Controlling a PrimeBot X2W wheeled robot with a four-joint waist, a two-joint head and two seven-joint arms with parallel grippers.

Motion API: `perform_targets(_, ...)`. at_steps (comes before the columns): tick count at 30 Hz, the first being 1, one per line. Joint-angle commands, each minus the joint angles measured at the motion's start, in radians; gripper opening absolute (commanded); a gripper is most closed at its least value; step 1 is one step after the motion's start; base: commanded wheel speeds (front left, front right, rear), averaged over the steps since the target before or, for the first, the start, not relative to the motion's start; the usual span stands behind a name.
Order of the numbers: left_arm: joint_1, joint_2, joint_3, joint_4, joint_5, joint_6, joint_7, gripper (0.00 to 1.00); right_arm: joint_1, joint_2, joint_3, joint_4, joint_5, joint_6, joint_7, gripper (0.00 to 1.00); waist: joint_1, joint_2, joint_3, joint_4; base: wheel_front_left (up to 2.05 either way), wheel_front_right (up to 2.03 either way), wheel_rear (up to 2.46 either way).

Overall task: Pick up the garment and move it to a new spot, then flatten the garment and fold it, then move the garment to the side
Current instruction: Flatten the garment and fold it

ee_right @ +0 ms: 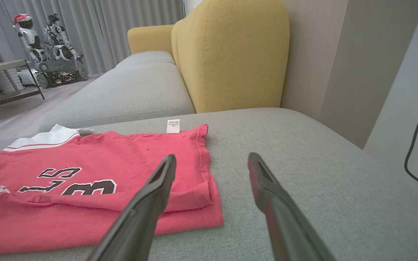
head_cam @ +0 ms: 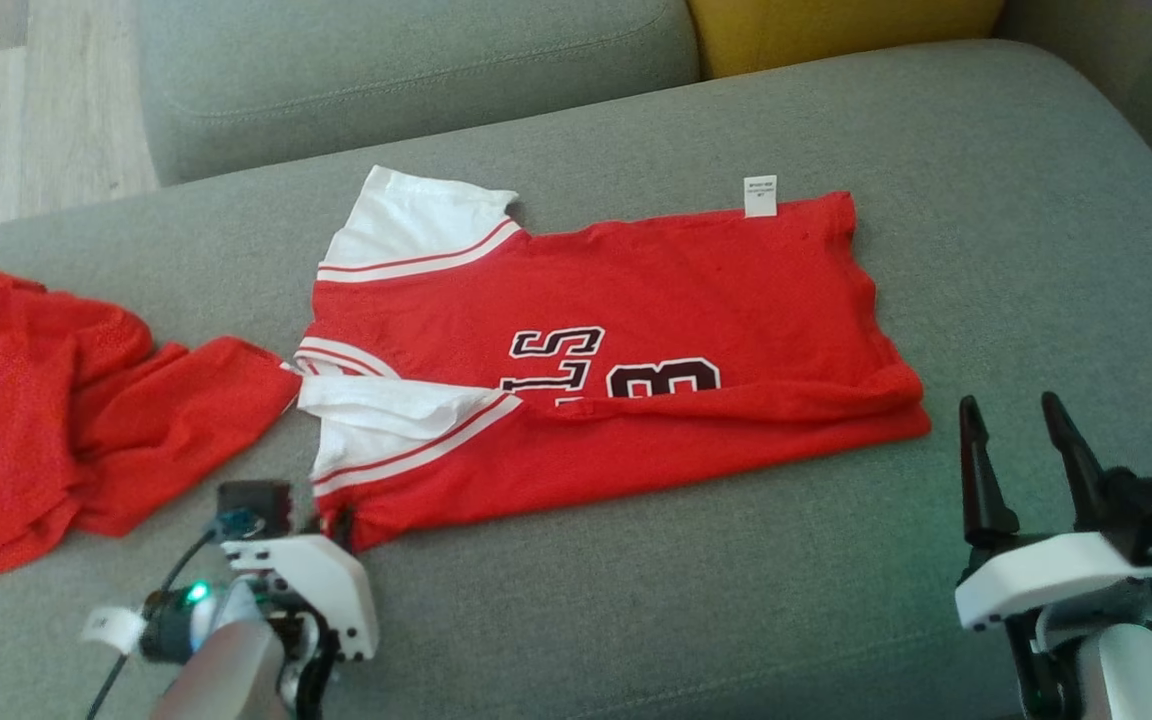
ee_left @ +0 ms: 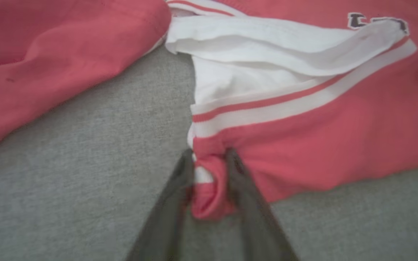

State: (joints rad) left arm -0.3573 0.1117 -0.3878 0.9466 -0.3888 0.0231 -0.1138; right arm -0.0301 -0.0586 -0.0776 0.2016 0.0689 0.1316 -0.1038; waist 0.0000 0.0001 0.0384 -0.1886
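Dark fingers of the left gripper [ee_left: 209, 156] are pinched on a bunched near corner of the red jersey [head_cam: 636, 300], just below its white, red-striped sleeve [ee_left: 267, 72]. The jersey lies spread on the grey sofa seat [head_cam: 636, 620], its near long edge folded over onto the front. The right gripper [head_cam: 1008, 400] hovers with fingers spread apart, holding nothing, just beside the jersey's hem end. Black, white-edged lettering [head_cam: 556, 345] on the chest reads "LS" and a digit like 3 or 8, partly hidden by the fold. A white tag [head_cam: 760, 196] sticks out at the far edge; its print is too small to read. A second red garment [head_cam: 56, 400] lies crumpled at the left, its tip touching the jersey.
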Motion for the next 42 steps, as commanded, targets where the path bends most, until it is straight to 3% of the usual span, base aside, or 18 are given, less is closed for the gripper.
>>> perform_targets(1,-0.010,0.009,0.006,0.016,0.006,-0.007,0.019,0.00,-0.043,0.001,0.015,-0.041,-0.007,-0.001,0.004,1.00,0.0000,-0.0001,0.002,0.005,0.00,0.00,0.00)
perform_targets(13,-0.038,-0.001,0.021,-0.127,0.002,-0.004,-0.136,0.00,-0.095,0.008,-0.078,0.086,0.050,-0.001,0.103,1.00,0.0000,-0.0001,0.009,0.097,0.00,0.00,0.00)
perform_targets(18,-0.014,0.003,0.023,-0.244,0.010,-0.001,-0.145,0.00,-0.146,0.008,-0.130,0.215,0.103,-0.001,0.143,1.00,0.0000,-0.0001,0.022,0.139,0.00,0.00,0.00)
perform_targets(24,0.015,0.013,0.011,-0.350,0.016,0.001,-0.142,0.00,-0.225,0.008,-0.161,0.371,0.068,-0.001,0.162,1.00,0.0000,-0.0001,0.045,0.176,0.00,0.00,0.00)
perform_targets(38,0.040,0.029,-0.021,-0.458,0.019,0.005,-0.104,0.00,-0.408,0.008,-0.248,0.680,0.046,-0.001,0.139,1.00,0.0000,-0.0001,0.085,0.205,0.00,0.00,0.00)
perform_targets(39,0.041,0.031,-0.023,-0.460,0.018,0.004,-0.102,0.00,-0.417,0.008,-0.245,0.700,0.047,-0.001,0.139,0.45,0.0000,-0.0001,0.085,0.206,0.00,0.00,0.00)
perform_targets(40,0.042,0.032,-0.024,-0.460,0.017,0.004,-0.099,0.00,-0.425,0.008,-0.242,0.716,0.044,-0.001,0.135,0.09,0.0000,-0.0001,0.085,0.206,0.00,0.00,0.00)
perform_targets(41,0.042,0.032,-0.024,-0.460,0.017,0.004,-0.099,0.00,-0.425,0.008,-0.242,0.716,0.044,-0.001,0.135,0.09,0.0000,-0.0001,0.085,0.206,0.00,0.00,0.00)
perform_targets(42,0.043,0.034,-0.025,-0.461,0.016,0.004,-0.096,0.00,-0.430,0.008,-0.239,0.728,0.038,-0.001,0.130,0.00,0.0000,-0.0001,0.084,0.205,0.00,0.00,0.00)
